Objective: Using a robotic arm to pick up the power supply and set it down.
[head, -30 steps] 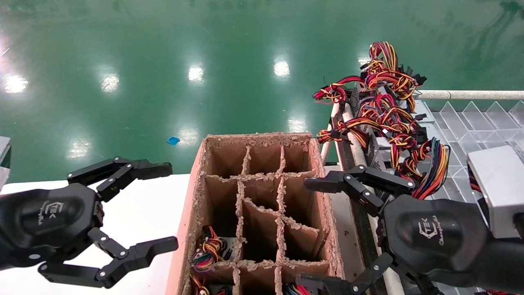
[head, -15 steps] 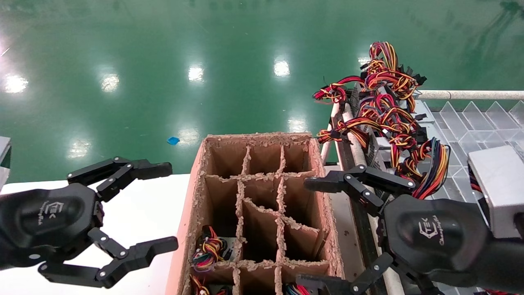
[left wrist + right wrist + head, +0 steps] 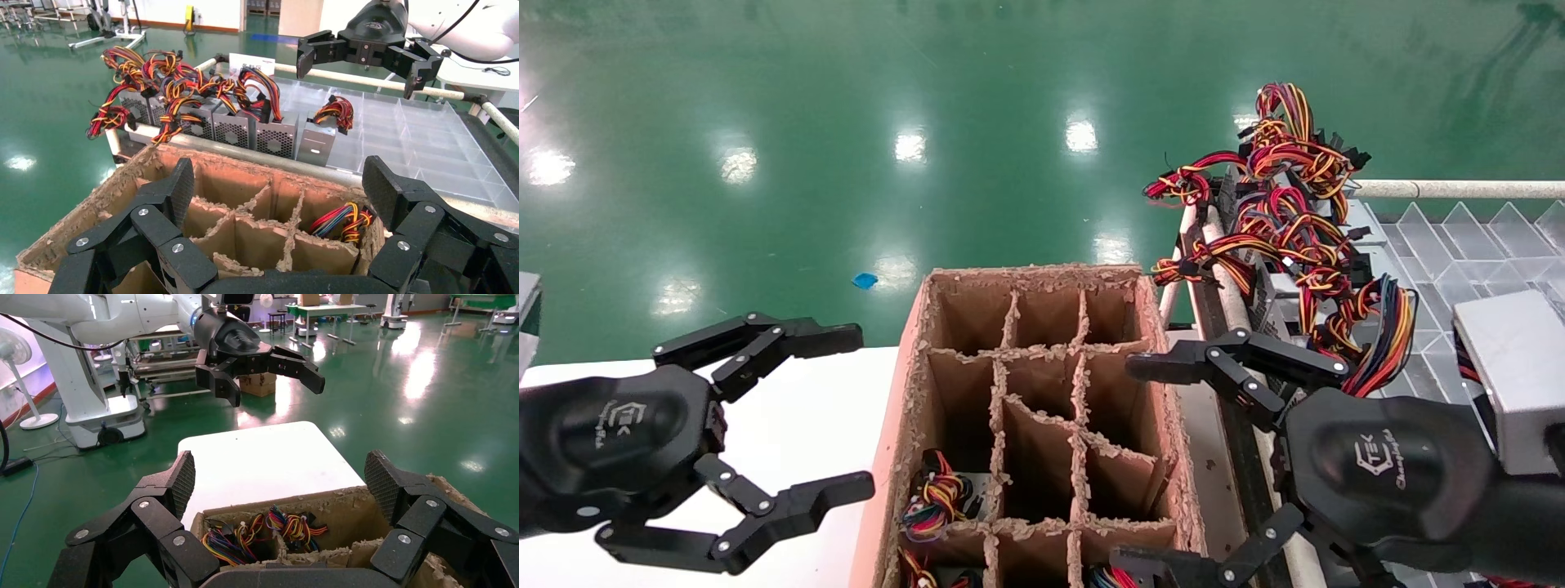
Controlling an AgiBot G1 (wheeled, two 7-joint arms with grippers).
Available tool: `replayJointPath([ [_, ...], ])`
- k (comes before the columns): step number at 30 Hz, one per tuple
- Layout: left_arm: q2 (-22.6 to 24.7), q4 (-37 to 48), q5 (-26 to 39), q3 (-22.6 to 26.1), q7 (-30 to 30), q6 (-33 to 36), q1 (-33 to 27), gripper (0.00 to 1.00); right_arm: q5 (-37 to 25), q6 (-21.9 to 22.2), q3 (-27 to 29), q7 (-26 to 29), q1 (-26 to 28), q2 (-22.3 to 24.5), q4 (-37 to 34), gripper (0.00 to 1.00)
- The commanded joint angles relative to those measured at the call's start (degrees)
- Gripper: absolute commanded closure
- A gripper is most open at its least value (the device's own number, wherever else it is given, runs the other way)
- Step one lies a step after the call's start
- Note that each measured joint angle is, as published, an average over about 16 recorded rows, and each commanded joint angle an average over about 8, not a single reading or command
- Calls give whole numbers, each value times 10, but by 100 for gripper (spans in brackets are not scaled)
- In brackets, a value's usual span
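The left gripper [image 3: 854,412] hangs with its fingers spread wide and nothing between them, over the white table [image 3: 805,425] just to the left of the box [image 3: 911,408]. The right gripper [image 3: 1140,461] is likewise wide open and empty, poised at the right edge of the box, between it and the clear tray [image 3: 1483,253]. The box is a brown cardboard carton with ragged, chewed-looking edges, split by dividers [image 3: 1001,384] into a grid of cells; the far and middle cells look empty in the head view, while the near cells on the left hold bundles of coloured wires [image 3: 936,494]. The power supplies [image 3: 245,125] stand in a row along the left side of the tray, grey metal cases with perforated faces, their red, yellow, orange and black wires [image 3: 1287,196] heaped in a tangle above them. None of them is touched by either gripper. In the left wrist view the row sits just behind the box wall, with the right gripper [image 3: 361,58] hanging above the tray beyond it. In the right wrist view the left gripper [image 3: 269,376] hovers over the table [image 3: 269,459], and wires [image 3: 263,533] show in the nearest cells. A white rail [image 3: 1451,189] runs along the far side of the tray, and the green floor [image 3: 846,122] stretches behind.
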Motion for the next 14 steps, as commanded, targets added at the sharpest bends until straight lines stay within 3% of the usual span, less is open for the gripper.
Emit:
replayJointPath([
  [1,0,0,0,0,0,0,0,0,0,0,0,0,0,0,0,0],
  [14,0,0,0,0,0,0,0,0,0,0,0,0,0,0,0,0],
])
